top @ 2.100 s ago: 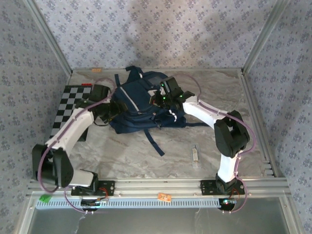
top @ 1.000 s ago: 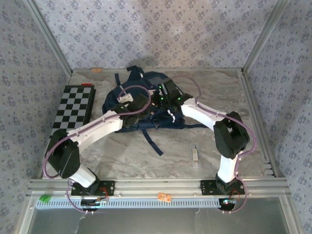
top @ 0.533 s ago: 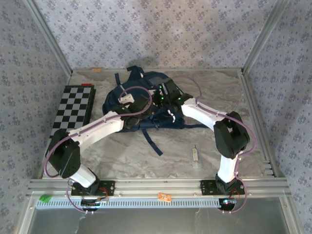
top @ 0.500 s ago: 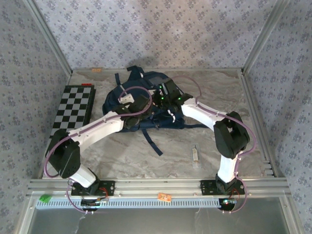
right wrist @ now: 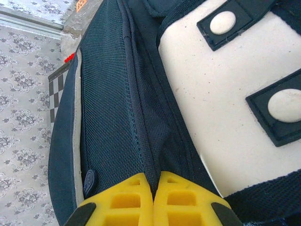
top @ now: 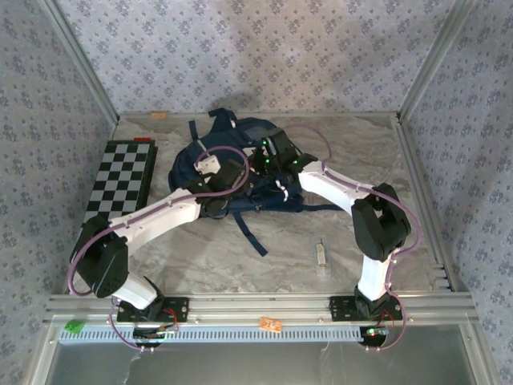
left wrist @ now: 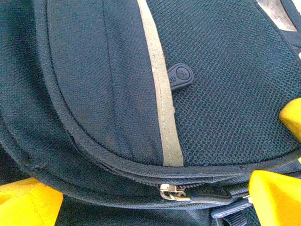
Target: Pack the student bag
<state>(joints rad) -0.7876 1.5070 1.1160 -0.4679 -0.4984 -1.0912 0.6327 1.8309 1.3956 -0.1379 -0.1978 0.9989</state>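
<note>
The bag point(top: 184, 168) lies flat on the table point(top: 200, 257) in the upper middle of the top view, and packing looks barely begun. In the left wrist view its zip slider point(left wrist: 171, 192) sits on a closed track, so the opening step is not yet done. The right hand point(right wrist: 153, 195) is clenched on a ridge of the bag's fabric beside the white patch. The left hand point(left wrist: 150, 200) is released, its yellow fingers spread either side of the slider. A checkerboard point(top: 122, 178) lies at left and a small pale item point(top: 321, 253) at lower right – too small to identify – both outside the bag. A loose strap point(top: 252, 231) trails toward the bottom of the frame, likely to snag.
</note>
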